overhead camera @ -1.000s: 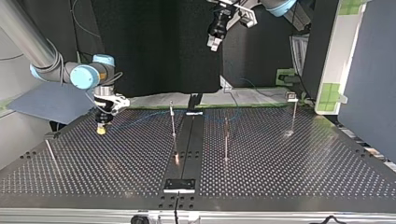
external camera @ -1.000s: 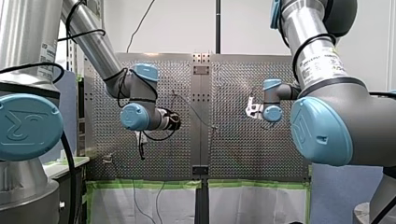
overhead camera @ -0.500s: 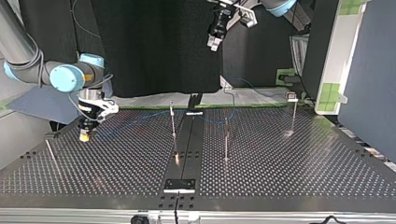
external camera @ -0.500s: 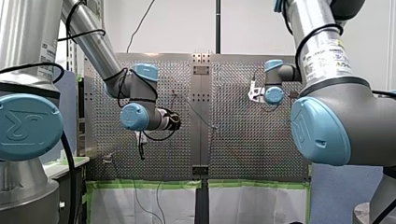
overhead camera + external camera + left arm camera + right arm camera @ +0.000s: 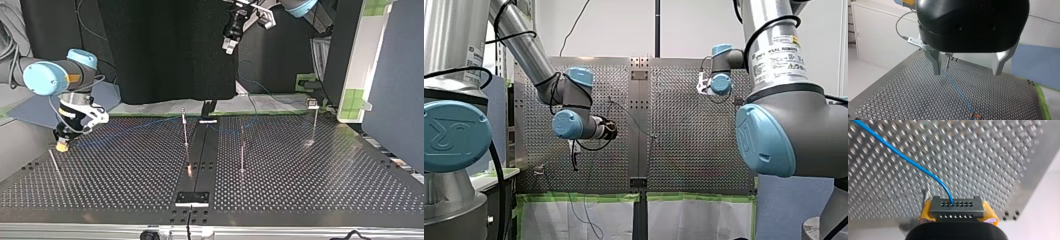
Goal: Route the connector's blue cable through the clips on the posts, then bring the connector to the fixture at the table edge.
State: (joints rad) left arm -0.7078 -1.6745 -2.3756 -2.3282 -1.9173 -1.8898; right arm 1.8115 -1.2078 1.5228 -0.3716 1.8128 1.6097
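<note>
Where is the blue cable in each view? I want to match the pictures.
Front view: too thin to pick out with certainty.
Top view: the blue cable runs low from my right gripper toward the middle.
Left wrist view: over the perforated table, ahead of my left gripper.
Right wrist view: leaves the connector between the yellow pads.
Shared landmark: the perforated table.

We see a desk of perforated sheet metal, brushed and faintly shiny. The connector is matt dark grey plastic; its blue cable has a smooth, glossy sheath. The yellow pads look rubbery. The posts are thin polished metal.
</note>
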